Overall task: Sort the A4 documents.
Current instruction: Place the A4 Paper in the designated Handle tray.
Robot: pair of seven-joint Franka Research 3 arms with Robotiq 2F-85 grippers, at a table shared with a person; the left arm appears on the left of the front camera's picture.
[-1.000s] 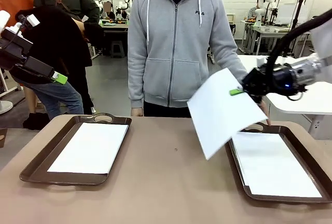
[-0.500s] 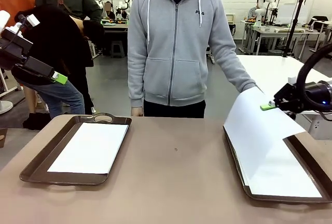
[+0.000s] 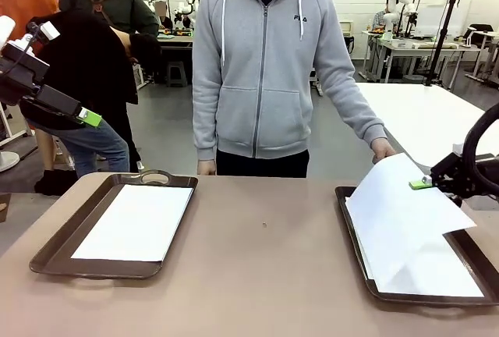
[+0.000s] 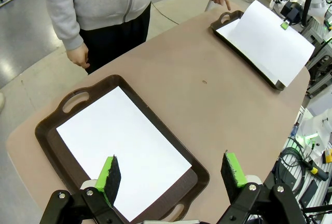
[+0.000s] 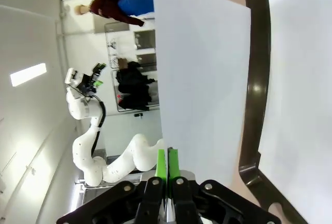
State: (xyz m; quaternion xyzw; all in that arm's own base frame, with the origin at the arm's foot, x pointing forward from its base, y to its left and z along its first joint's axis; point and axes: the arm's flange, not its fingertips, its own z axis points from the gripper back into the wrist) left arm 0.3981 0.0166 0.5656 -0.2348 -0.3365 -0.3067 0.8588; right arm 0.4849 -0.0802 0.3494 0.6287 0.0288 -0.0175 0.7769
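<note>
One sheet (image 3: 401, 208) is pinched at its edge by the closed right tool (image 3: 422, 185) over the right tray (image 3: 352, 232); released crooked, it could overhang.

"FILA" on the person's grey hoodie (image 3: 265, 64) (small chest logo)

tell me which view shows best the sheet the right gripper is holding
The front view: the held sheet shows nearly whole, pinched at its edge by the right gripper, slanting over the right tray. The left wrist view shows it far off and small. The right wrist view shows it close, edge clamped, but cropped.
</note>
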